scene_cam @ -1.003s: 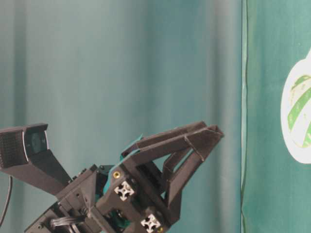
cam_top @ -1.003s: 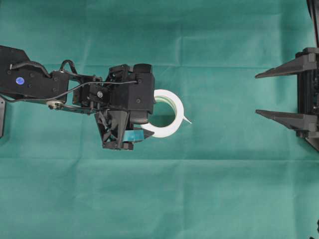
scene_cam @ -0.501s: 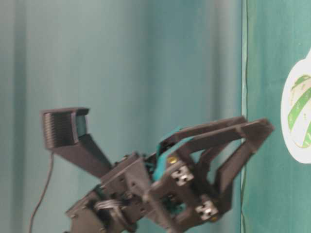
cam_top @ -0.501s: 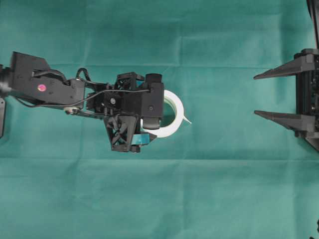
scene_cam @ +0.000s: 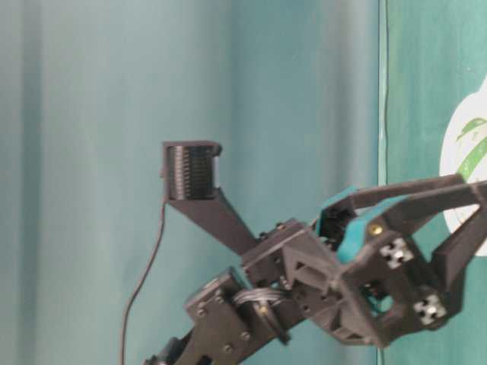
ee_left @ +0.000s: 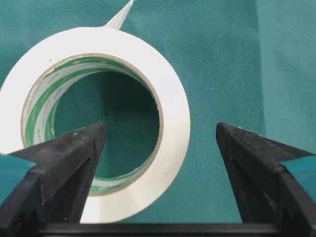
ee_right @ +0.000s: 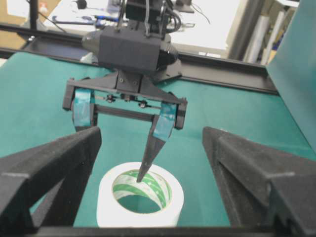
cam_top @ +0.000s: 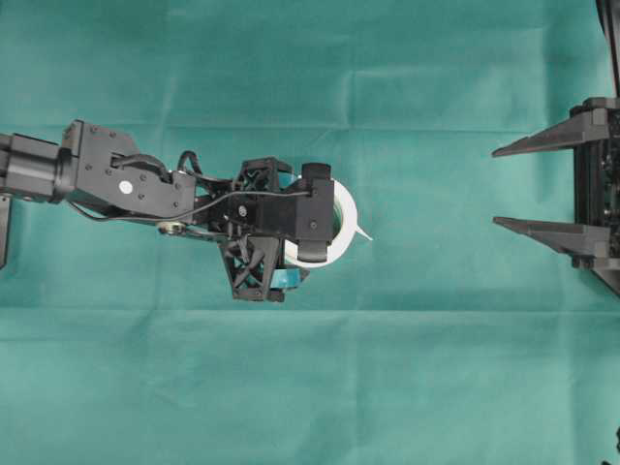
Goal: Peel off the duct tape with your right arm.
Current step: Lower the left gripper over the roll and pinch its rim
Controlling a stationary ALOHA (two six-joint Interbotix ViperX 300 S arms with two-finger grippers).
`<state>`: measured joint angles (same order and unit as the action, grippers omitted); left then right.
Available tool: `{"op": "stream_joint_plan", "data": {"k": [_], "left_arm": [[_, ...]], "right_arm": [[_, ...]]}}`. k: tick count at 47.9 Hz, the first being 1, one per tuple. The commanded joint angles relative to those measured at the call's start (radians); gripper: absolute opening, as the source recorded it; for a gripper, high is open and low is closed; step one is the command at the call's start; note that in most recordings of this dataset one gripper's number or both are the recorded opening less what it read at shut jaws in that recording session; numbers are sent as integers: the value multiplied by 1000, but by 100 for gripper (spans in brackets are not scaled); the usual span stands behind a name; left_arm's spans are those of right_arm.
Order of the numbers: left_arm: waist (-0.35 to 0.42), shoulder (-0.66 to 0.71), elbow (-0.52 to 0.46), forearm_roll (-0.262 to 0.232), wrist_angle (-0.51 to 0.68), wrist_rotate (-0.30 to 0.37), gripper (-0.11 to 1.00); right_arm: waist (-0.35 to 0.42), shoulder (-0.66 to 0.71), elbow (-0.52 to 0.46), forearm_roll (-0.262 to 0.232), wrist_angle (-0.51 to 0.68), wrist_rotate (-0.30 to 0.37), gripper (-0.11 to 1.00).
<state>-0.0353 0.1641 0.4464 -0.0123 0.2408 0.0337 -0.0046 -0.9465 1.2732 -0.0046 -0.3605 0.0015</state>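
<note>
From the right wrist camera, nearest are the right arm's two long, pointed, plain black fingers (ee_right: 49,163), spread wide apart with nothing between them; in the overhead view this right gripper (cam_top: 542,186) sits at the right edge, well apart from the roll.

Beyond them, the wide roll of white duct tape (ee_right: 140,201) with a green-and-white printed inner core lies flat on the green cloth-covered tabletop (cam_top: 407,368), near the middle of the overhead view (cam_top: 334,225). Its thin loose white tab end (cam_top: 363,233) sticks out on the side facing the right arm.

Over the roll hangs the black left gripper (ee_right: 116,148) with teal tape strips on its fingers, pointing down. Its fingers are also spread apart: one fingertip (ee_right: 144,173) reaches into the hole of the core, the other stands outside the roll's wall. The left wrist view shows the same, with one finger (ee_left: 74,153) over the core opening and the other clear of the roll's outer side. Whether a fingertip touches the tape cannot be told.
</note>
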Motion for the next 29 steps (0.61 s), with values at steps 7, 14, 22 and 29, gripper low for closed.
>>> {"op": "stream_joint_plan", "data": {"k": [7, 14, 22, 29], "left_arm": [[-6, 23, -23, -2, -38, -2, 93], [-6, 51, -25, -2, -63, 2, 93], [-6, 78, -25, -2, -81, 2, 93], [-6, 94, -23, -2, -81, 0, 93]], "right_arm": [[-2, 6, -9, -2, -11, 2, 76], [-2, 6, -11, -2, -12, 2, 76], [-2, 5, -9, -2, -12, 2, 76], [-2, 5, -6, -2, -12, 2, 76]]}}
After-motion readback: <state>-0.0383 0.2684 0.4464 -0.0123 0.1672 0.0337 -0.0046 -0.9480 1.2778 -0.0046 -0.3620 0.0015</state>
